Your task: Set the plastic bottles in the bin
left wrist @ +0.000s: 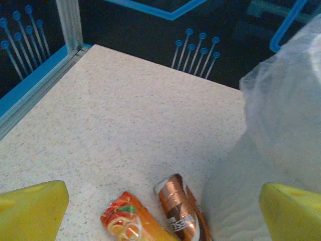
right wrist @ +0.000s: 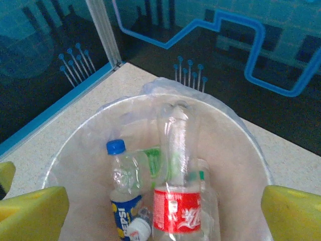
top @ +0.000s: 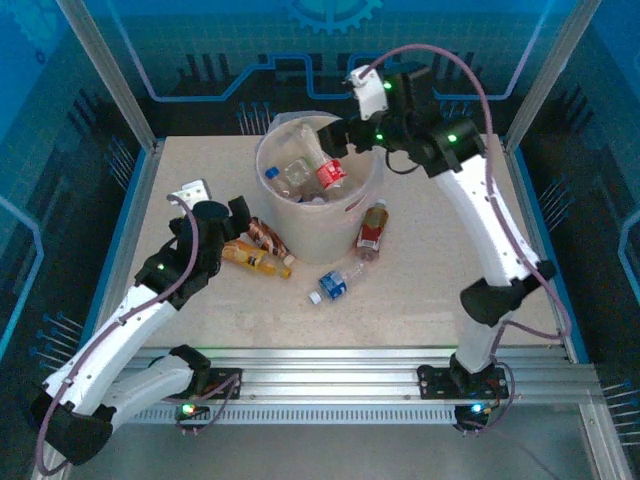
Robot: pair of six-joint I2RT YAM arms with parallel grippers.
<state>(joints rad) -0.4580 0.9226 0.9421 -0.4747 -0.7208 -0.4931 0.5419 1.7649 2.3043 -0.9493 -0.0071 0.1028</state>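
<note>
Holding several bottles (right wrist: 145, 165), the bin (top: 310, 218) is topped by the right gripper (right wrist: 163, 213), spread wide and empty, as if for a drop. Left of the bin, the left gripper (left wrist: 160, 216), also wide and empty, is poised over an orange bottle (left wrist: 125, 223) and a copper bottle (left wrist: 178, 206), probably the next pick. An amber bottle (top: 371, 230) and a blue bottle (top: 335, 283) are seen lying before the bin. Inside it, a red bottle (right wrist: 176, 219) is propped upright; "PEPSI" is read on a neighbouring blue label (right wrist: 123, 213), while the red label's script is Coca-Cola's, in Chinese.
</note>
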